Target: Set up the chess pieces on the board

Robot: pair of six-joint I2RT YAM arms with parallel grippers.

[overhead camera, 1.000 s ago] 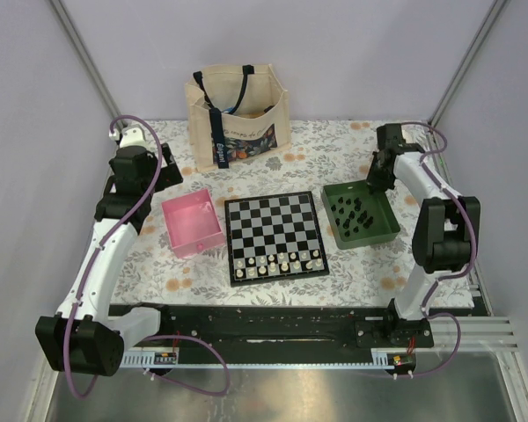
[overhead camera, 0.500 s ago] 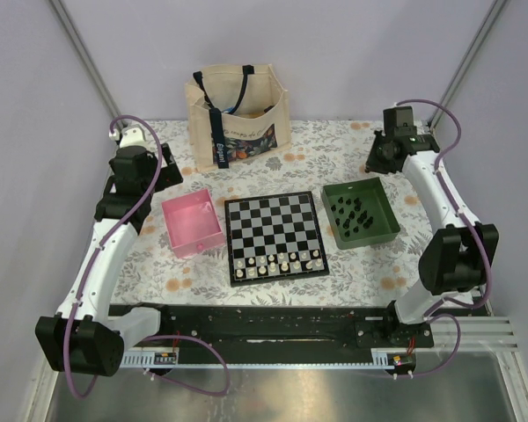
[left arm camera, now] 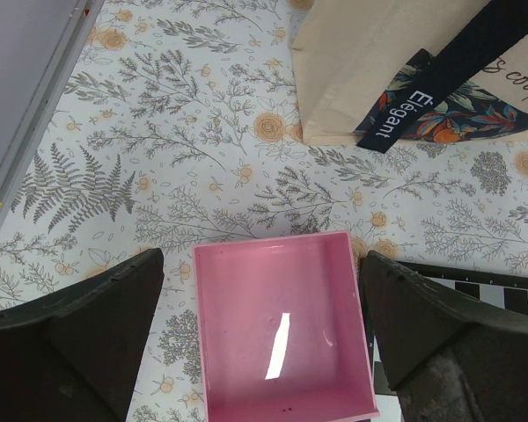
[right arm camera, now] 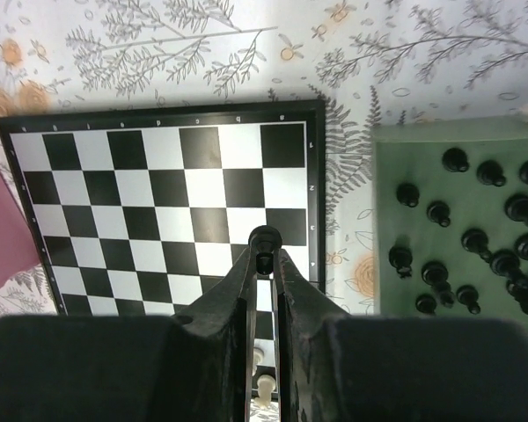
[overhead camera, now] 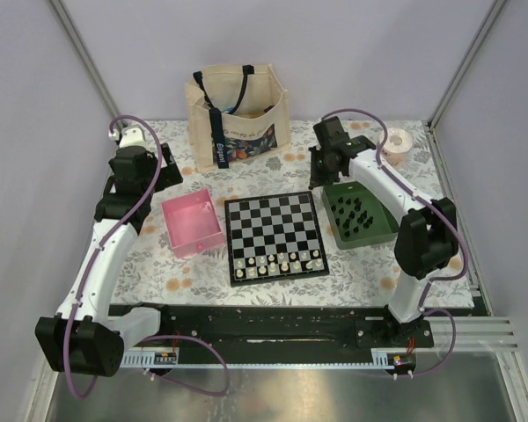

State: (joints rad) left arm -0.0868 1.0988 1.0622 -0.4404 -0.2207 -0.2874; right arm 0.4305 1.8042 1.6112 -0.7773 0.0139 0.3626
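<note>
Though tiny, black chess piece (right arm camera: 265,239) (glossy, round-headed)

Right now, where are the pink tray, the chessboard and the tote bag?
pink tray (left arm camera: 246,334): left wrist view, its bare floor.
chessboard (right arm camera: 158,202): right wrist view, a bare square.
tote bag (overhead camera: 246,136): top view, front panel.

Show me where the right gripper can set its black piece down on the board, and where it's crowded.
The board is bare across its far rows, from the far border to the white pieces. The near rows are crowded with those. The green tray is littered with black pieces; the pink tray looks empty.
</note>
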